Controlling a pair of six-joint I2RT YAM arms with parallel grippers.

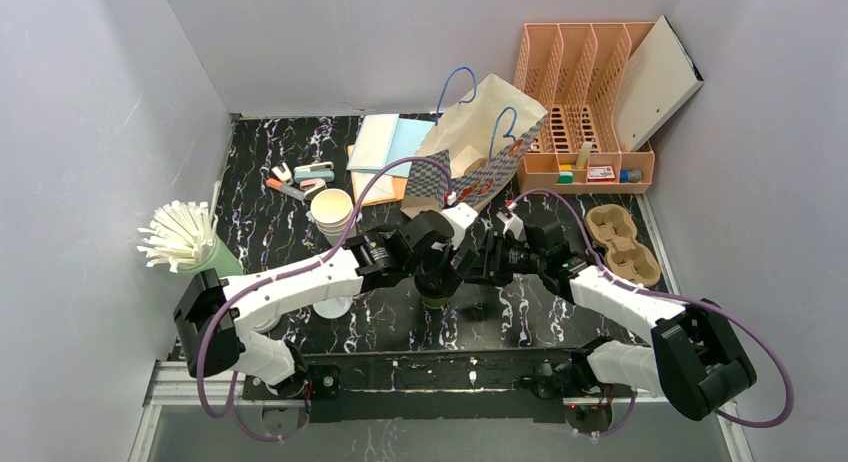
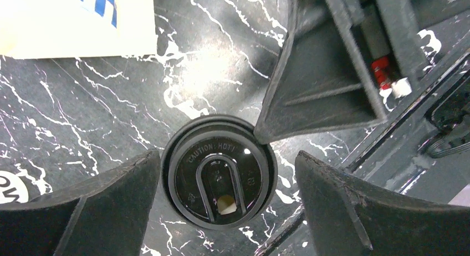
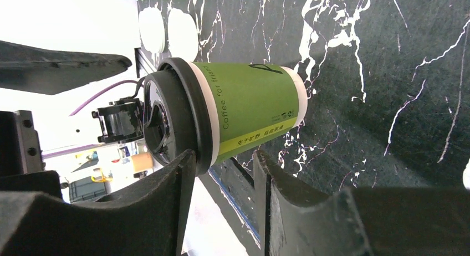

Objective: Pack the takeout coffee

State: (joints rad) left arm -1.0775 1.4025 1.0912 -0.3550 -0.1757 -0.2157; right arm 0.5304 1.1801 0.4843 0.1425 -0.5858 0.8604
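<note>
The dark green tapered paper coffee cup (image 3: 249,109) stands upright on the black marbled surface (image 1: 560,317) with its black plastic lid (image 2: 219,156) on, so capping looks done. The left fingers (image 2: 111,200) are spread either side of the lid, gripping nothing; the right fingers (image 3: 144,206) are parted, one tip against the lid's rim. Getting the cup into the cream paper bag (image 1: 480,142) at twelve o'clock looks still to do.

Black white-veined marble tabletop (image 1: 520,312), lidded green takeout coffee cup (image 3: 249,112) upright near the middle, stack of cream paper cups (image 1: 333,214) behind it to the left, light green straw holder (image 1: 205,250) at the left edge, blue-handled paper bag (image 1: 480,147) and peach desk organiser (image 1: 585,112) at the back, cardboard cup carrier (image 1: 622,244) at the right
</note>
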